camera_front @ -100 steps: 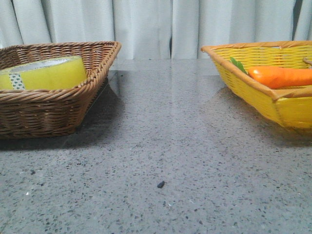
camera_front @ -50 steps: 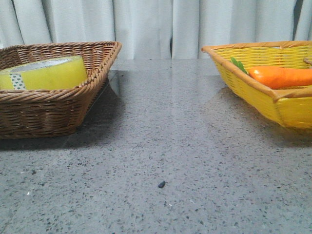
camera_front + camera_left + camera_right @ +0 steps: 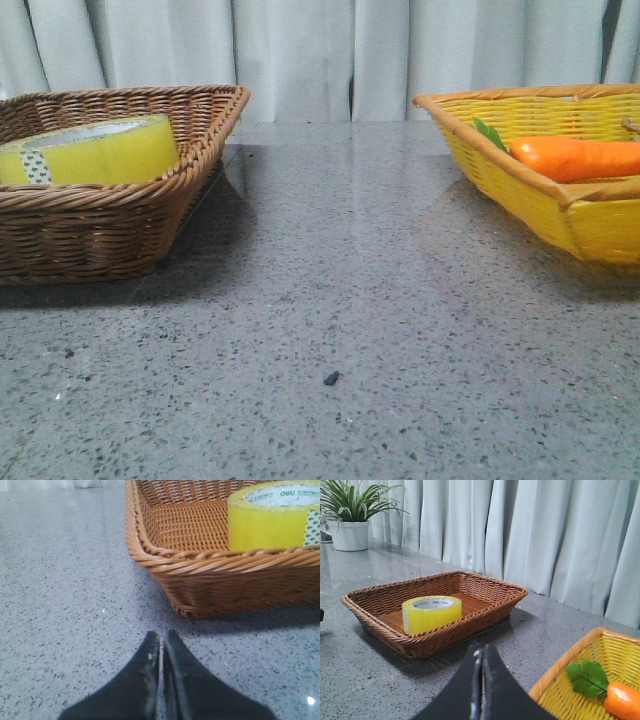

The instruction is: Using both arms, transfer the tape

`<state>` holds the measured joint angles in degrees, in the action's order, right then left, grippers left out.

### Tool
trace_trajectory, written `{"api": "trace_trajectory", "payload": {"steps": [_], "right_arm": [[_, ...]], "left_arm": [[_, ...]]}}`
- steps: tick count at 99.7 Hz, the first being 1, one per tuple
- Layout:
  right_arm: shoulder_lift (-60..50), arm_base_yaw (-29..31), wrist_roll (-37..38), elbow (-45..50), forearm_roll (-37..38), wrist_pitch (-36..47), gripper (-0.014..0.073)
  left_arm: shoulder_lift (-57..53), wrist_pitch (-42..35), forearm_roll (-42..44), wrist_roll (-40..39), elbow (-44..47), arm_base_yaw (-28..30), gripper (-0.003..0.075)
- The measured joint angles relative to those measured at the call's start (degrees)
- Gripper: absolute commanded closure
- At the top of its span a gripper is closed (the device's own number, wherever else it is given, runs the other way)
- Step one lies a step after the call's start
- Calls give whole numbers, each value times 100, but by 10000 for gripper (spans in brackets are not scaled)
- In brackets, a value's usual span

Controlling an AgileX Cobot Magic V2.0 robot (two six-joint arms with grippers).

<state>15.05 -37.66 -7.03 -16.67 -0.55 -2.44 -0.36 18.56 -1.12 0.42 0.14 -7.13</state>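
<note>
Both black grippers, left (image 3: 161, 639) and right (image 3: 481, 652), are seen clenched with nothing between the fingers. The bright yellow tape roll (image 3: 98, 150) is seated flat inside the brown wicker basket (image 3: 110, 235) on the grey speckled table (image 3: 340, 300).

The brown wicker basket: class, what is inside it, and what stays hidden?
Inside the brown wicker basket sits only the tape, lying flat with its core hole upward. The basket floor directly under the roll is covered, so nothing beneath it can be seen.

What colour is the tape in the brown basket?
Bright yellow tape, with a white, green-dotted strip on its side. Left wrist view shows it best.
</note>
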Motion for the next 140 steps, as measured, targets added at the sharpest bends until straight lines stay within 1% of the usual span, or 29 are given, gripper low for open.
{"api": "trace_trajectory", "payload": {"steps": [62,80,91,99,109,122,140], "right_arm": [[0,0,0,8,0,0,660],[-120,85,0,468,0,325,660],[-231,385,0,922,0,929,660],[-256,757,0,1319,0,1415,660],[-290,1242,0,1685,0,1812,660],[-580,1728,0,1732,0,1824,660],[-1030,2382,0,1732,0,1104,660]], "left_arm": [[0,0,0,0,0,0,741],[0,0,-9,0,0,0,741],[0,0,-9,0,0,0,741],[0,0,-9,0,0,0,741],[0,0,-9,0,0,0,741],[0,0,-9,0,0,0,741],[0,0,-9,0,0,0,741]]}}
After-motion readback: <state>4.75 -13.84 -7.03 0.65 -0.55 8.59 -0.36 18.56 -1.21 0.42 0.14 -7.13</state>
